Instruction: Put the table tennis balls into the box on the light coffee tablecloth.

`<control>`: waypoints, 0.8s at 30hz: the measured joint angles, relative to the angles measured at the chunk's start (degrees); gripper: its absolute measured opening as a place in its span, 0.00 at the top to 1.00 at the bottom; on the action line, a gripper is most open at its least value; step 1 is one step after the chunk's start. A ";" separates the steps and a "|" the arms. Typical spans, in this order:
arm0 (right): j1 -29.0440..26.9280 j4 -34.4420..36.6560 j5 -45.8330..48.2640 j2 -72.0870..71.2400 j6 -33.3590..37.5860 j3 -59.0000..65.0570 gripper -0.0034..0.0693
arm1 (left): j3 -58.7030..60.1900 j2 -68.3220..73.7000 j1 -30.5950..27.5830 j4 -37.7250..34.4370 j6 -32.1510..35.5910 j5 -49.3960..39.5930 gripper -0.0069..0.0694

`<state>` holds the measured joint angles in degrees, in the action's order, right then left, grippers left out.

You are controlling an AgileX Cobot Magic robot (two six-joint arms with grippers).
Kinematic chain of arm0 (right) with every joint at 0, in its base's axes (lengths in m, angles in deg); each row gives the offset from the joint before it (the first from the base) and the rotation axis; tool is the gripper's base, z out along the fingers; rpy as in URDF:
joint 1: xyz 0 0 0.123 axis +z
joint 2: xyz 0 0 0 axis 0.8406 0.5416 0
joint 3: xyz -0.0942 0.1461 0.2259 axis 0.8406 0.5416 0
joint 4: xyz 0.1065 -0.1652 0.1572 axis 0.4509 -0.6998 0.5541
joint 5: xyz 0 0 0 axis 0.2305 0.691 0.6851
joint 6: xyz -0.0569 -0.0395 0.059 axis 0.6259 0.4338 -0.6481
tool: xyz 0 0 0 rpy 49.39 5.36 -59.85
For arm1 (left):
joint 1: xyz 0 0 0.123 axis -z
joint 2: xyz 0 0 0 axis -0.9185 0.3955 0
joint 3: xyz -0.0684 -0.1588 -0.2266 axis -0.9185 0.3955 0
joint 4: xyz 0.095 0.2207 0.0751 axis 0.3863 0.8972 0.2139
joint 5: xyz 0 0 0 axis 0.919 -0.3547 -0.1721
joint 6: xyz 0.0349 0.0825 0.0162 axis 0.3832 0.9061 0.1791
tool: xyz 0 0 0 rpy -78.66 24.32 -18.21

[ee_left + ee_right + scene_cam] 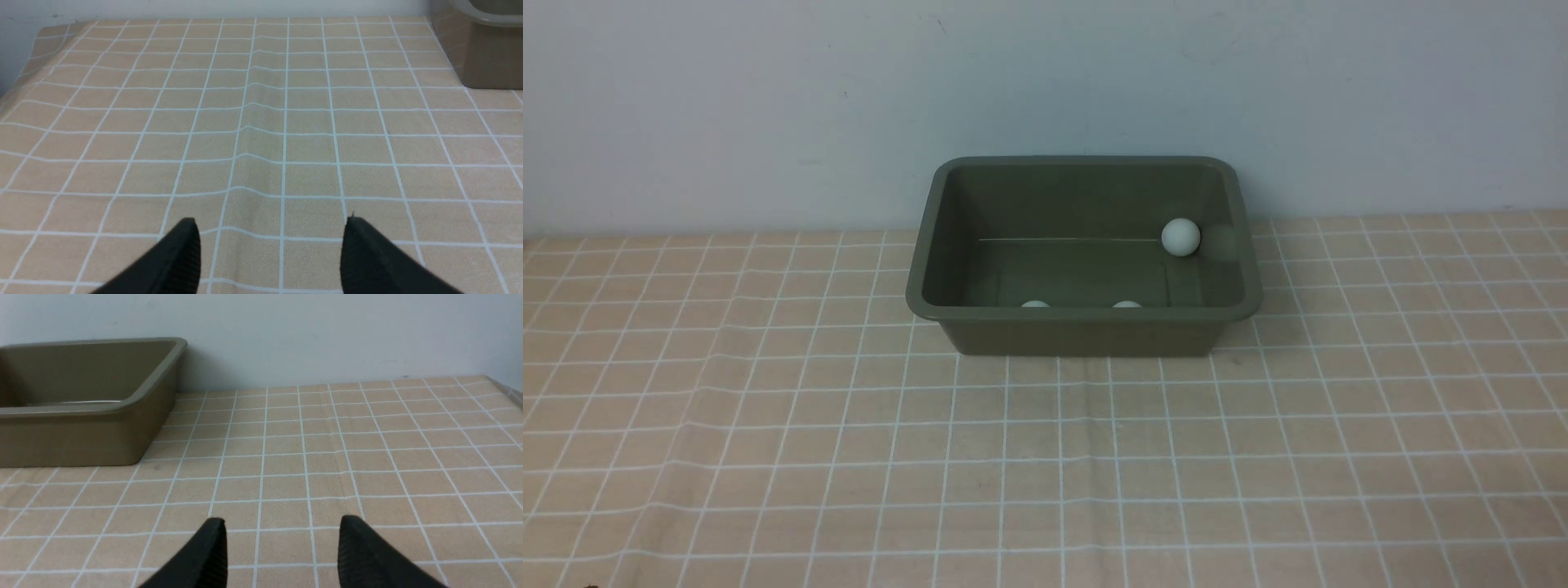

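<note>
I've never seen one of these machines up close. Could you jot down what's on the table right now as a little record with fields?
surface: light coffee tablecloth, white grid, slightly creased
container: dark olive box near the back wall
balls in box: three white table tennis balls; one by the right wall, two at the near wall, only their tops showing
balls on cloth: none visible
left gripper: open, empty, over bare cloth
right gripper: open, empty, over bare cloth
task status: appears done

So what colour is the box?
Dark olive green box, clearest in the front view.
</note>
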<state>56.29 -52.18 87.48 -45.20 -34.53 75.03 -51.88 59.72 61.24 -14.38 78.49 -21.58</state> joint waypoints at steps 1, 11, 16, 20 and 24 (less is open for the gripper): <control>0.00 -0.21 0.00 0.00 0.34 0.00 0.48 | 0.00 0.00 0.00 0.00 0.00 0.00 0.40; 0.00 0.18 2.06 0.00 5.10 -0.23 0.48 | 0.00 0.00 0.00 0.00 0.00 0.00 0.40; 0.00 0.30 2.43 0.00 5.17 -0.30 0.48 | 0.00 0.00 0.00 0.00 0.00 0.00 0.40; 0.00 0.30 2.43 0.00 5.33 -0.34 0.48 | 0.00 0.00 0.00 0.00 0.00 0.00 0.40; 0.00 0.30 2.43 0.00 5.42 -0.34 0.48 | 0.00 0.00 0.00 0.00 0.00 0.00 0.40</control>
<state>56.29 -51.88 89.91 -45.20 -29.11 74.68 -51.88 59.72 61.24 -14.38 78.49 -21.58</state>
